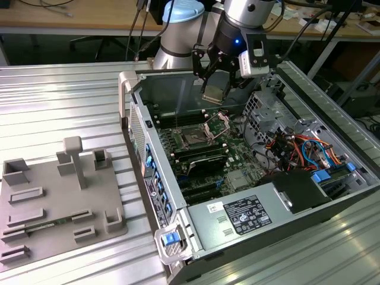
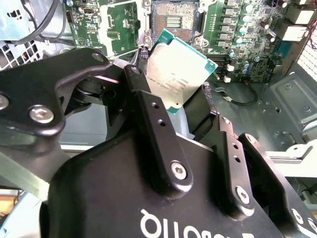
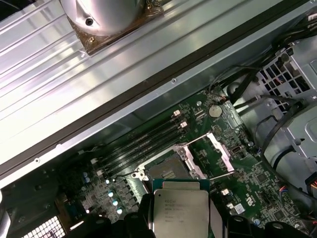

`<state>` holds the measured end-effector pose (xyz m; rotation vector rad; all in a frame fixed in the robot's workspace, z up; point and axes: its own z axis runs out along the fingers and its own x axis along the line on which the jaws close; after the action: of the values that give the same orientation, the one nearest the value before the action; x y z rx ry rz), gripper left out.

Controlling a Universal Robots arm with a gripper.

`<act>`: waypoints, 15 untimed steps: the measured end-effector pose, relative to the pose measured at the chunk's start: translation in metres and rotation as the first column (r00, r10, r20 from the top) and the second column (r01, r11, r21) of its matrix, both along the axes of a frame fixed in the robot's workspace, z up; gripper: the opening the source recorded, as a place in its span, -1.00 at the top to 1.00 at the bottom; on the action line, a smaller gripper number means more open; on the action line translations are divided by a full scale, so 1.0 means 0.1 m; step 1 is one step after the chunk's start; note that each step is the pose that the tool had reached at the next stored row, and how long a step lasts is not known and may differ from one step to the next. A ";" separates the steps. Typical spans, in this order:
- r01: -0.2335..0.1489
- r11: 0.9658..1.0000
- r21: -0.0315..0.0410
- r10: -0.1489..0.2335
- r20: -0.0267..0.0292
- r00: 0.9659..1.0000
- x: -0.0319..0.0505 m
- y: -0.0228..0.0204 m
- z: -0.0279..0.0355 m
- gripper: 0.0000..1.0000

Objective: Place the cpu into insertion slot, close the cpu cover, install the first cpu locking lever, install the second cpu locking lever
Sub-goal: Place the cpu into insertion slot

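While the cpu (image 1: 214,92) hangs in the air above the open computer case (image 1: 237,228), none of the four steps looks finished to us; the jaws are drawn in narrow on the chip and grip it by two opposite edges, and in the second wrist view the cpu (image 2: 181,69) turns its dull silver top to the camera with a green border round it; in the exterior view it sits at about one o'clock of the insertion slot (image 1: 193,138), clearly apart from it and higher, so we judge the first step to be under way, with the chip carried over the board and not yet seated; the slot lies bare, its dark square of contacts showing inside the silver rim, and in the first wrist view the insertion slot (image 3: 166,171) is near the held chip, with the long black memory slots (image 3: 143,144) beside it; the cpu cover (image 1: 217,123) stands raised on its hinge at about two o'clock of the slot, board showing through its cut-out centre, so the closing is not yet done; we cannot tell how the two locking levers stand, though with the cover up we take neither to be latched; the case rests on a ribbed metal tabletop (image 1: 59,89), and a grey fixture tray (image 1: 50,178) lies at about nine o'clock of the case, well apart from the work.
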<state>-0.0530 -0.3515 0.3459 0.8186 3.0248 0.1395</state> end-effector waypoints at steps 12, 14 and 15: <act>0.149 0.989 0.000 -0.149 0.000 0.989 -0.023 0.000 -0.020 -0.09; 0.186 0.982 0.000 -0.186 0.000 0.982 -0.031 0.000 -0.033 -0.09; 0.220 0.975 0.000 -0.220 0.000 0.975 -0.031 0.000 -0.045 -0.09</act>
<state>-0.0561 -0.3515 0.3413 1.1455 2.9062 0.1374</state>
